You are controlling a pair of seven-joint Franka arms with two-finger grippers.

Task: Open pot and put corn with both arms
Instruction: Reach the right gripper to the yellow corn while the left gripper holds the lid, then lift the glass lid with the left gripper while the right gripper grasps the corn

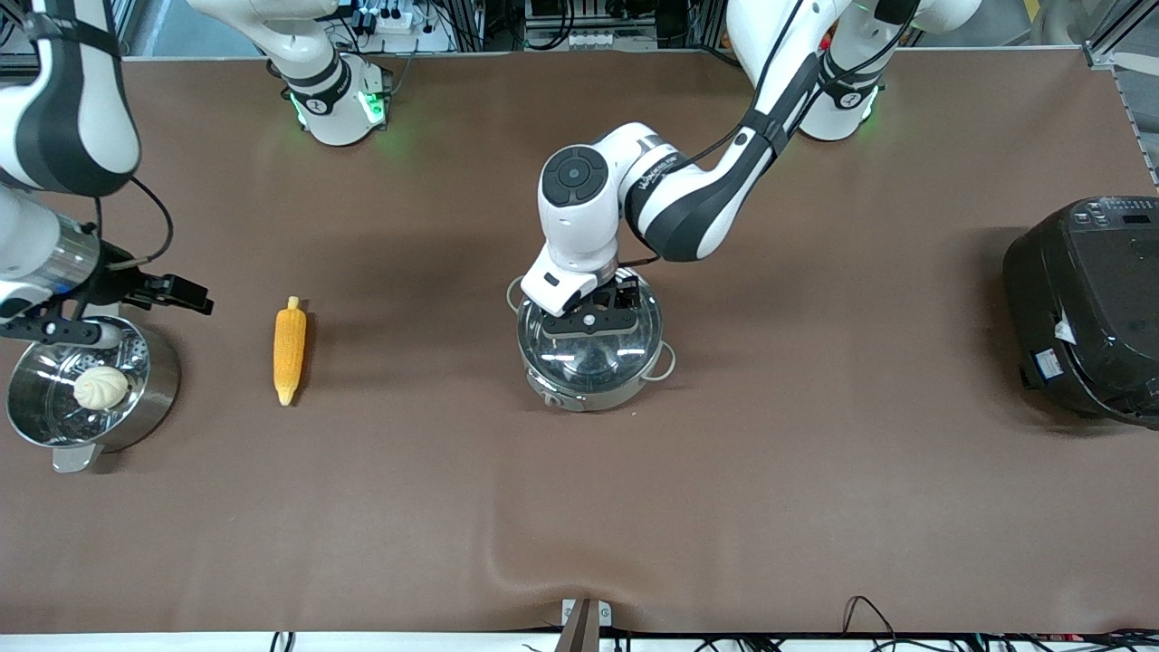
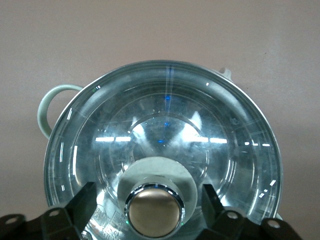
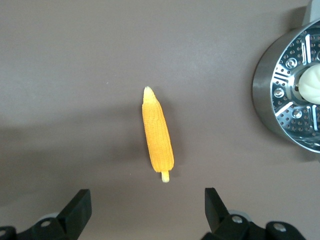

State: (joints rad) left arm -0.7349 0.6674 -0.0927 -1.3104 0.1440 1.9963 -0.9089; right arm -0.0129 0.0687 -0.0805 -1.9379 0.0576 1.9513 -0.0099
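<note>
The shiny steel pot (image 1: 589,385) stands mid-table with its glass lid (image 1: 589,353) on. My left gripper (image 1: 598,312) is low over the lid, open. In the left wrist view its fingers (image 2: 82,200) stand on either side of the copper-coloured knob (image 2: 153,212), with a gap on each side. The lid (image 2: 165,125) fills that view. The corn (image 1: 290,349) lies on the table toward the right arm's end. My right gripper (image 1: 45,328) is up in the air, open and empty. In the right wrist view the right gripper (image 3: 146,197) is above bare table short of the corn (image 3: 157,135).
A steel steamer pot (image 1: 149,398) with a white bun (image 1: 100,388) in it stands at the right arm's end, beside the corn; it also shows in the right wrist view (image 3: 272,90). A black rice cooker (image 1: 1087,308) stands at the left arm's end.
</note>
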